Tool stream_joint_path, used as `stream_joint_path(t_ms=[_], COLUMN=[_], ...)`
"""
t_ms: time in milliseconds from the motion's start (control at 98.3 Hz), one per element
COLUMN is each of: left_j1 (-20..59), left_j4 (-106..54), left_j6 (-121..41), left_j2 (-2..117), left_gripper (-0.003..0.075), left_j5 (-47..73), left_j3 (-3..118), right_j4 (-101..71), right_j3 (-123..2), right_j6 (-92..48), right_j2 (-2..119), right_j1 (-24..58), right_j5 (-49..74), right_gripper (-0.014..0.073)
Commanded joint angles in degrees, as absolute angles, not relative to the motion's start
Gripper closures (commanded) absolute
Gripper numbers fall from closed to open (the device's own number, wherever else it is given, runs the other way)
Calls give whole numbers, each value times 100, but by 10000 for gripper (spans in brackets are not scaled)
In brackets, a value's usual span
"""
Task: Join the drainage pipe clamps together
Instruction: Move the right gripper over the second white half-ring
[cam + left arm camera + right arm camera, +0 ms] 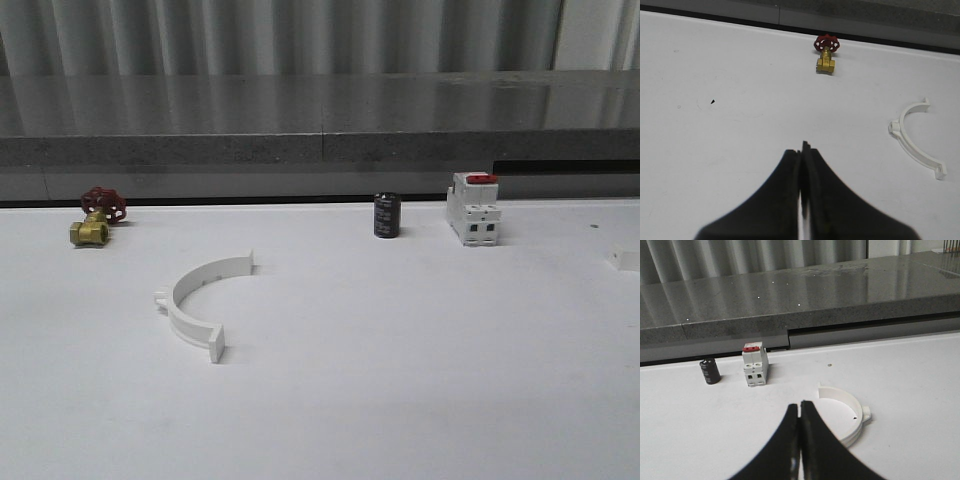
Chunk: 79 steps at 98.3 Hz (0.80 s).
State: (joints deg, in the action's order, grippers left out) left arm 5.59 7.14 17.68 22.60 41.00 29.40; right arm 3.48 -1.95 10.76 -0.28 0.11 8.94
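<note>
A: Two clamp halves, both flat on the white table (400,380). First half-ring (200,297) sits well to the near left of the black cylinder (387,215), arc open toward the cylinder side. Nothing touching it, bare table all round.

B: Second half-ring (847,417)?

A: Right wrist view has it, near-right of the cylinder there (710,371), also alone. A white bit at the front view's right edge may be part of it, can't tell.

B: Other stuff?

A: Brass valve (94,222) with a red handwheel, far left of the cylinder along the table's back edge. White boxy breaker (473,207) with a red top, just right of the cylinder, not touching. Grey stone-look ledge (320,125) behind all three.

B: Materials?

A: Half-rings are smooth white plastic, thin semicircular bands, small tab at each end plus one lug mid-arc. Cylinder looks glossy, short, upright. Table matte.

B: Grippers?

A: Left gripper (802,150): black fingers pressed together, clenched on nothing, over bare table, well apart from the first half-ring (915,137) and valve (826,54). Right gripper (800,407): same, clenched and empty, tips near the second half-ring's rim, contact unclear.
</note>
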Motion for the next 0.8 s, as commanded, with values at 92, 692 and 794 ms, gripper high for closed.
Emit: stream_joint_path(t_ms=[92, 692, 794], left_j1=[558, 558, 558], left_j4=[740, 740, 740], left_j6=[1761, 1761, 1761], left_j2=[2292, 2292, 2292], left_gripper=[741, 741, 741], left_j5=[3697, 3697, 3697], left_j3=[3082, 3082, 3082], right_j4=[265, 223, 216], right_j3=[-1479, -4523, -4530], right_j6=[1063, 1056, 1056], right_j2=[1035, 5809, 6240], right_j1=[-24, -24, -24], right_j5=[1489, 2889, 2907], right_gripper=[661, 612, 307])
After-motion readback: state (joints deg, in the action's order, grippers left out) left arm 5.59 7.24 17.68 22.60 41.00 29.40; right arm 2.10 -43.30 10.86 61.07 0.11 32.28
